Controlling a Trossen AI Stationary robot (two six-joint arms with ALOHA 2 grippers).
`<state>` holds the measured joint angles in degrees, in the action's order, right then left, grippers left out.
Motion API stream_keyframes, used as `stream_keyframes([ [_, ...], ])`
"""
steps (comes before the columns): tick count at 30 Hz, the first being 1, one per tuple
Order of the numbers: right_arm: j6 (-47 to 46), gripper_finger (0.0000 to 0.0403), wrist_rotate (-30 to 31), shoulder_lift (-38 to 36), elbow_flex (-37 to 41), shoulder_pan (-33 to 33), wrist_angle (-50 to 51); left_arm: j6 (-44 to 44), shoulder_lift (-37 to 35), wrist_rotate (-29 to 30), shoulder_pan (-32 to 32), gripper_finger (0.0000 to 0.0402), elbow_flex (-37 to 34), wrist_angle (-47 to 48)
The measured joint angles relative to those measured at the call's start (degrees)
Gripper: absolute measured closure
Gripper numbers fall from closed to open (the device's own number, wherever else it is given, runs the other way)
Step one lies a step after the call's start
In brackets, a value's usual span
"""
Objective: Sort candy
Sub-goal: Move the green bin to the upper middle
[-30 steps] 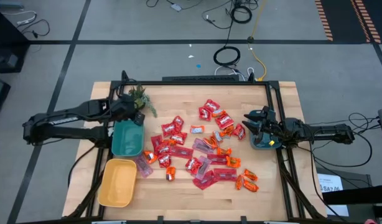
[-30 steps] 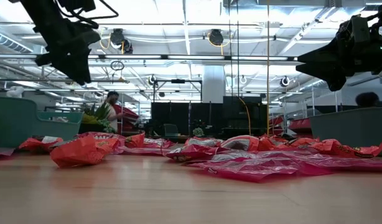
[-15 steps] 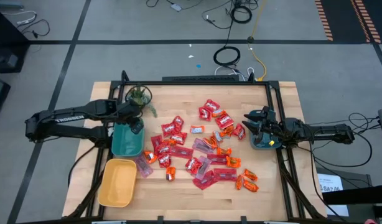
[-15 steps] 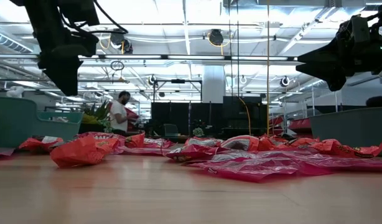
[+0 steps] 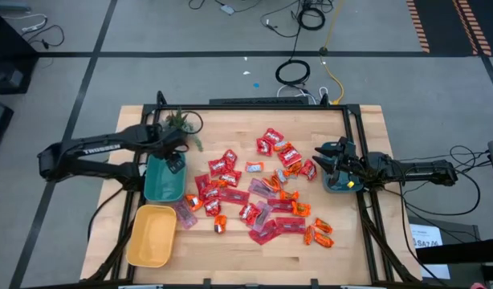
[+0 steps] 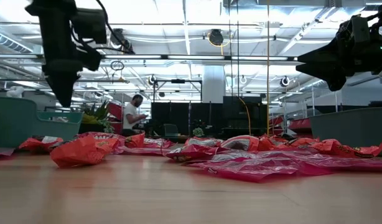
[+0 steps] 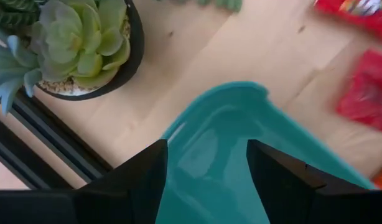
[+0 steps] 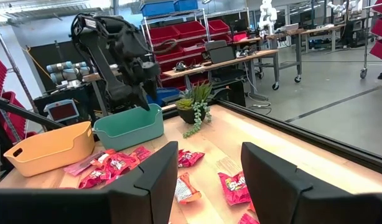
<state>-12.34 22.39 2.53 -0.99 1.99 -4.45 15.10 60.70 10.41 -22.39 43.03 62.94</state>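
Observation:
The candy [image 5: 254,193] is many red, pinkish and orange packets lying loose on the middle of the wooden table, and it also shows in the low view [image 6: 85,149]. My left gripper [image 5: 174,163] hangs over the far end of the teal bin [image 5: 164,183], pointing down. It is open, and in the left wrist view [image 7: 206,149] only the bin's far corner [image 7: 241,112] shows between the fingers. My right gripper [image 5: 319,156] waits at the table's right side, level and open [image 8: 209,152], holding nothing.
A yellow bin [image 5: 152,234] stands at the near left, just in front of the teal one. A small potted plant [image 5: 181,124] sits at the far left, close to my left gripper. A second teal bin [image 5: 339,185] lies under my right arm.
My left gripper has sunk toward the teal bin and shifted a little toward the near edge, away from the plant. Its wrist has rolled and tipped, so the fingers now point more steeply down. My right arm has kept still.

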Motion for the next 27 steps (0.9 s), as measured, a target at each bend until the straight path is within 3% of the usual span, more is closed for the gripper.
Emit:
stream_keyframes([
  [10, 0.0, 0.0234, 0.0, 0.0, 0.0, 0.0, 0.0, -2.4, 8.0, 2.7, -1.1, 0.0186, 0.0, 0.0],
  [14, 0.0, 0.0234, 0.0, 0.0, 0.0, 0.0, 0.0, -2.4, 9.7, 2.7, -1.1, 0.0243, 0.0, 0.0],
  [21, 0.0, 0.0234, 0.0, 0.0, 0.0, 0.0, 0.0, -0.3, 10.1, 1.4, -1.1, 0.0387, 0.0, 0.8],
  [27, 0.0, 0.0234, 0.0, 0.0, 0.0, 0.0, 0.0, 2.1, 10.1, 0.1, -1.0, 0.0396, 0.0, 3.1],
])
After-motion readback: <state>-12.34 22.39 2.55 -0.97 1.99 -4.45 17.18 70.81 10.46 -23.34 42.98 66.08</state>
